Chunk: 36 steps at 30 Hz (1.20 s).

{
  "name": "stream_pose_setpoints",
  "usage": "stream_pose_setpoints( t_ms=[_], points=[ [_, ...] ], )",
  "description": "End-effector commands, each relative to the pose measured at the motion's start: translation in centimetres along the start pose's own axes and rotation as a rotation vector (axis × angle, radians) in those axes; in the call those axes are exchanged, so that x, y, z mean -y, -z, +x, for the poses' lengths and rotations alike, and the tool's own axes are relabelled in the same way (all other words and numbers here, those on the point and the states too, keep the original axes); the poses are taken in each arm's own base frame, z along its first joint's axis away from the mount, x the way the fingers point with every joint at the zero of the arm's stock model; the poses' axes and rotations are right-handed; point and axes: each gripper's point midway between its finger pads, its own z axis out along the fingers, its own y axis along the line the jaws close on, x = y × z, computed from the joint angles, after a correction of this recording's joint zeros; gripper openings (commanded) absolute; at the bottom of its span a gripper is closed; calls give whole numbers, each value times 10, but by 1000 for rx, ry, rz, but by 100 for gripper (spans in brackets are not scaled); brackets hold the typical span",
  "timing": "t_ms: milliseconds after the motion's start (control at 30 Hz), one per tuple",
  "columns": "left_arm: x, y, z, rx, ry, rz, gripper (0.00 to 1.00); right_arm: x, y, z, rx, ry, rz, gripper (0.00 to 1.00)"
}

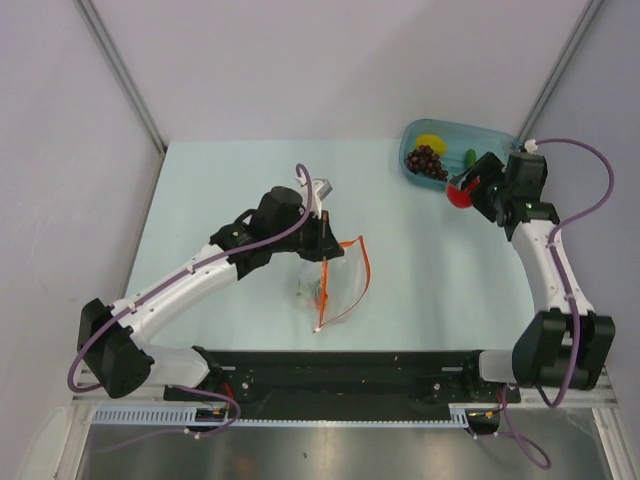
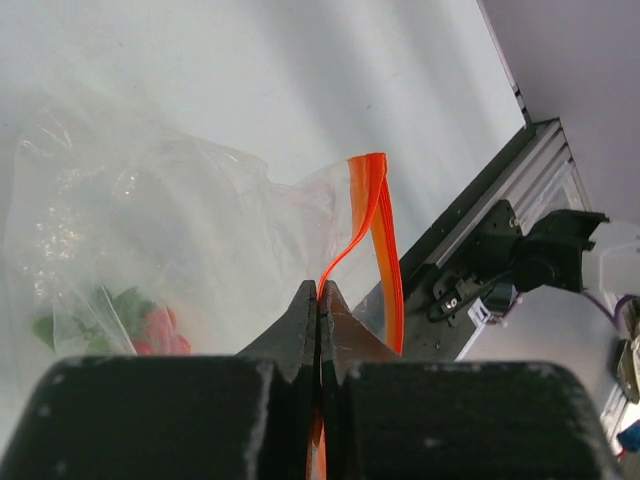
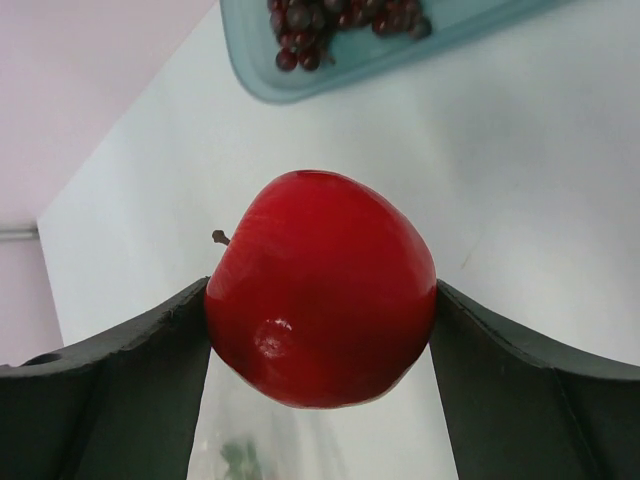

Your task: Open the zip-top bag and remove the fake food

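Zip-top bag mouth facing right, zipper strip running near-far

**2 arms apart, both grippers clamped**

The left arm runs from its near-left base diagonally toward the middle of the bench, with the wrist tipped downward. The left gripper has its jaws pressed together with no gap, pinching the orange-red zipper edge of the zip-top bag. The right arm rises from the near-right base toward the far right corner, wrist turned leftward. The right gripper has its jaws spread around a red apple, 1 on each side, both touching it.
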Motion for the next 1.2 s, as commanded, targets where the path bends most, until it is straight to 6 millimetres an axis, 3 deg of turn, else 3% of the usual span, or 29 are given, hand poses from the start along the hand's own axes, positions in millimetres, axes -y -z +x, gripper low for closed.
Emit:
stream_pose_setpoints(
  t_ms=[0,100,333,400,533,567,600,667,700,800,900,967,1000,1067,1167],
  points=[
    [11,9,4,-52,-111,70,0,-8,-39,-50,92,22,-36,2],
    [10,11,11,-81,-164,85,0,0,-61,-68,115,32,-11,3],
    [14,12,15,-66,-235,146,0,24,-131,-77,82,42,65,6],
    [9,9,17,-72,-234,134,0,20,-138,-89,77,57,81,8],
    [20,4,8,-93,-208,158,0,21,-162,-100,52,79,104,13],
    [20,1,5,-86,-205,156,0,25,-173,-98,45,83,109,17],
    [19,-2,4,-85,-188,147,0,25,-178,-102,52,85,118,29],
    [16,-11,-1,-101,-151,119,0,38,-196,-93,10,68,147,36],
    [16,-14,0,-117,-141,119,0,33,-200,-97,17,73,130,45],
    [14,-18,1,-141,-100,96,0,36,-221,-88,5,66,124,60],
    [17,-21,-1,-127,-63,106,0,39,-241,-77,-9,71,115,73],
    [18,-22,2,-133,-48,124,0,37,-245,-80,-12,82,131,78],
    [19,-22,2,-132,-45,129,0,43,-252,-71,-40,84,147,89],
    [22,-17,4,-139,-55,147,0,37,-248,-77,-71,86,168,96],
    [18,-14,6,-131,-91,133,0,35,-231,-84,-98,97,229,98]
  ],
)
